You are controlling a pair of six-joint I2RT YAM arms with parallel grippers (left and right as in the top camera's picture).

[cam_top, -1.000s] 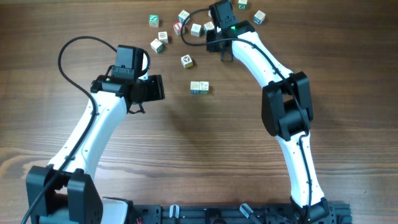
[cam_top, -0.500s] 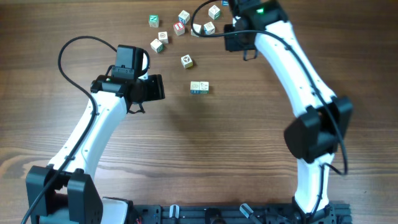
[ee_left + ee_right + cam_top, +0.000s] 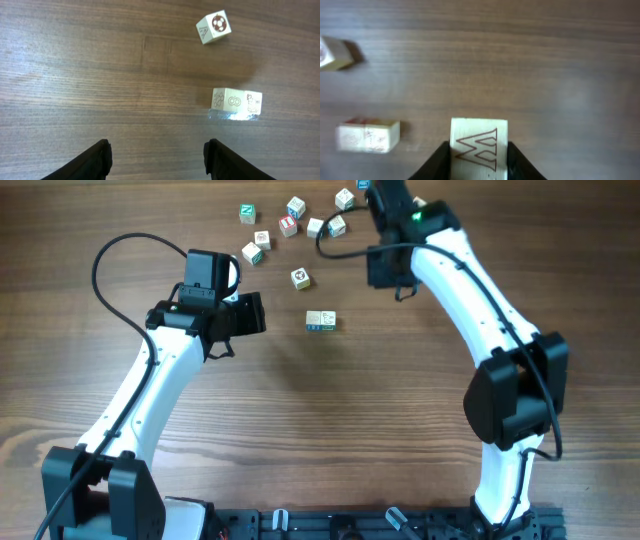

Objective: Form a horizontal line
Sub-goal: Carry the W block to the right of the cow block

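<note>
The right gripper [image 3: 479, 161] was clamped on a W-marked cube [image 3: 479, 140], while the left gripper [image 3: 157, 159] stood released and empty, the horizontal line [image 3: 236, 101], seemingly 2 cubes, lying ahead to its right.

Robotics lab bench, wood-grain table [image 3: 320, 430], two white robot arms [image 3: 150, 395] on a black rail [image 3: 350, 525], loose cables [image 3: 128, 240]

Top-down overhead; two close, downward wrist views
</note>
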